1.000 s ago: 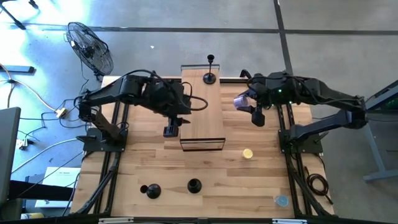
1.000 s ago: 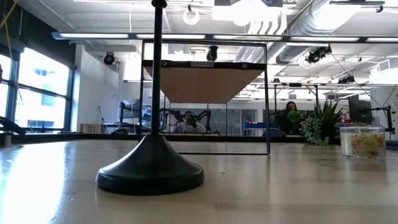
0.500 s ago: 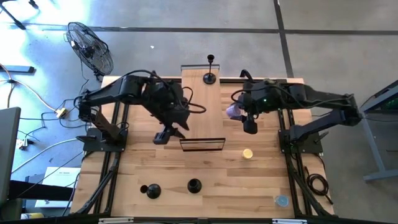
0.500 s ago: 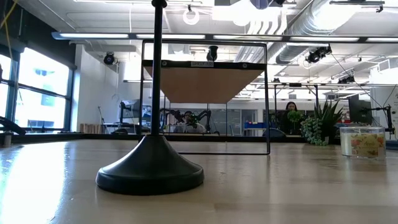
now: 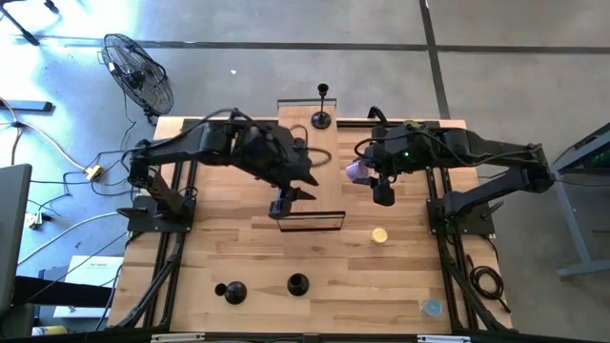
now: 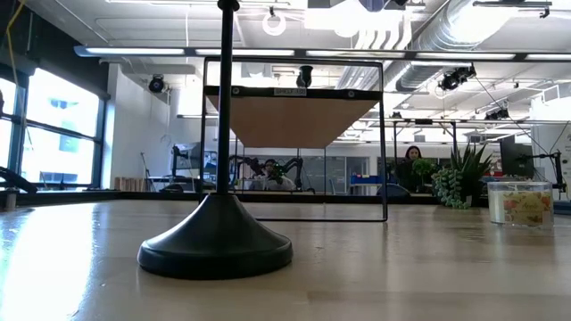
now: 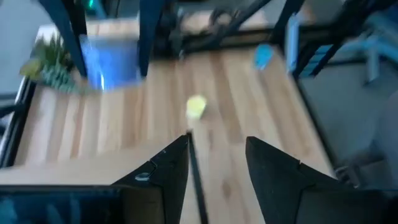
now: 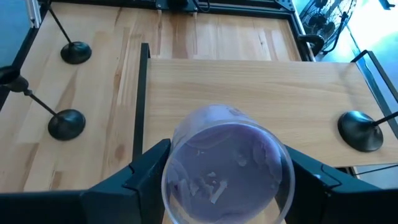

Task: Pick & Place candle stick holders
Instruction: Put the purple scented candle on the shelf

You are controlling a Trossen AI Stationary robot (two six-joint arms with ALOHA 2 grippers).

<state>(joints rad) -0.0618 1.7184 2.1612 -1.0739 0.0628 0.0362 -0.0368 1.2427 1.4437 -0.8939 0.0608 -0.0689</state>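
Left gripper [image 5: 283, 203] sits over the near end of the raised wooden shelf [image 5: 329, 167], fingers [image 7: 163, 167] spread apart, nothing between them. Right gripper [image 5: 367, 174] is at the shelf's right edge, clamped around a clear purple-tinted cup [image 8: 227, 167]. One candle holder [image 5: 322, 117] stands upright on the shelf's far end. The other two candle holders [image 5: 230, 292] [image 5: 297, 284] stand on the table [image 5: 381, 286] near the front edge, well apart from the shelf. Small yellow object [image 5: 379, 235] lies on the table right of the shelf.
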